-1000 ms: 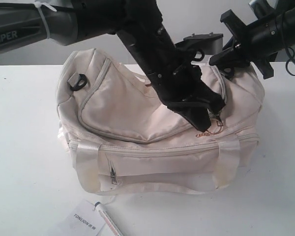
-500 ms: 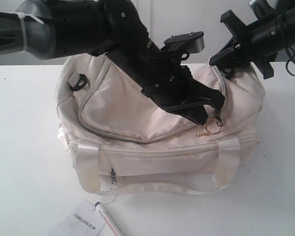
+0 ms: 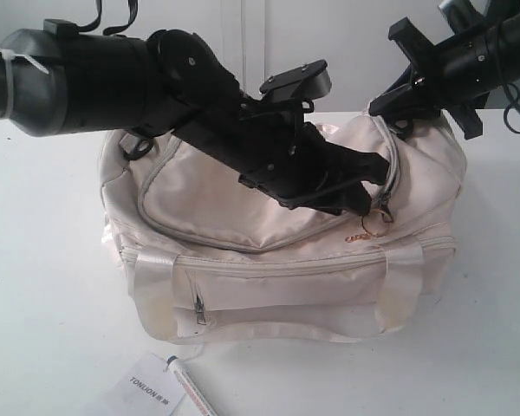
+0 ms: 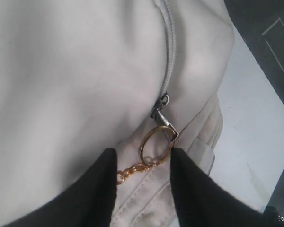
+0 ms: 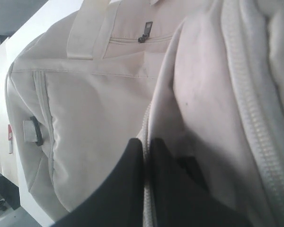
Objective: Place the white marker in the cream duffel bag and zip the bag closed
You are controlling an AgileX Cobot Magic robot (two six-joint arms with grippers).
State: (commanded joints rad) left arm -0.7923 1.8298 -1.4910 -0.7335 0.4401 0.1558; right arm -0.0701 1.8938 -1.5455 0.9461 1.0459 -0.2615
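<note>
The cream duffel bag sits on the white table, with the white marker lying outside it by the front edge. My left gripper is open over the bag's top right. Its fingertips flank the gold ring zipper pull, which hangs from the slider just past them; one pad touches the ring's edge. My right gripper is at the bag's right end, shut on the zipper edge of the bag.
A white paper tag printed TONLION lies beside the marker at the front edge of the table. The left arm stretches across the bag's top. A front zip pocket pull hangs low on the bag.
The left arm has swung down to lie more level across the bag, and its fingertips are still close to the gold ring. The right gripper has not moved.
</note>
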